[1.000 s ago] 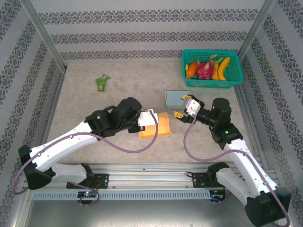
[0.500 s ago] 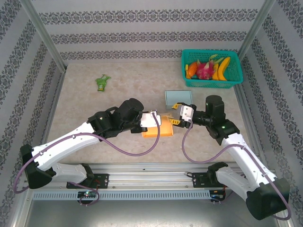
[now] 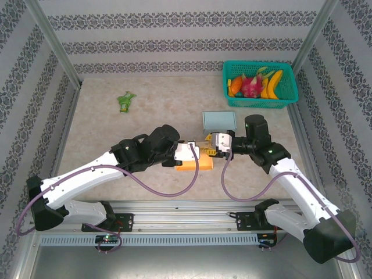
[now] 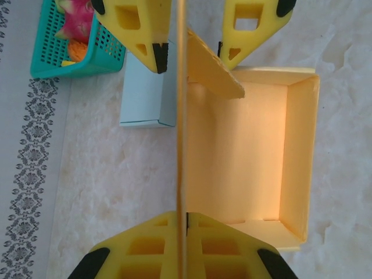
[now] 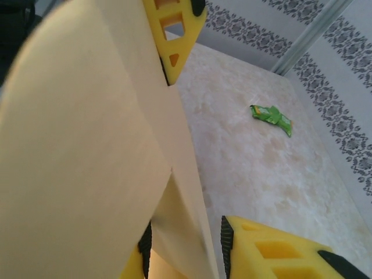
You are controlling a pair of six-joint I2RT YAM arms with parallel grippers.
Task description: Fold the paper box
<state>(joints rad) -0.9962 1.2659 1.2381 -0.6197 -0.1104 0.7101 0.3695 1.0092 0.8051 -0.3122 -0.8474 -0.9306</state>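
My right gripper (image 3: 211, 145) has closed in astride the paper box (image 3: 197, 165) flap (image 4: 215, 72), fingers half-narrowed and not yet clamped, while my left gripper (image 3: 194, 152) pinches the wall (image 4: 181, 116) steady.

The top camera looks steeply down over the whole worktop (image 3: 116, 133); both wrist cameras look from close range at the same paper box (image 4: 244, 163).
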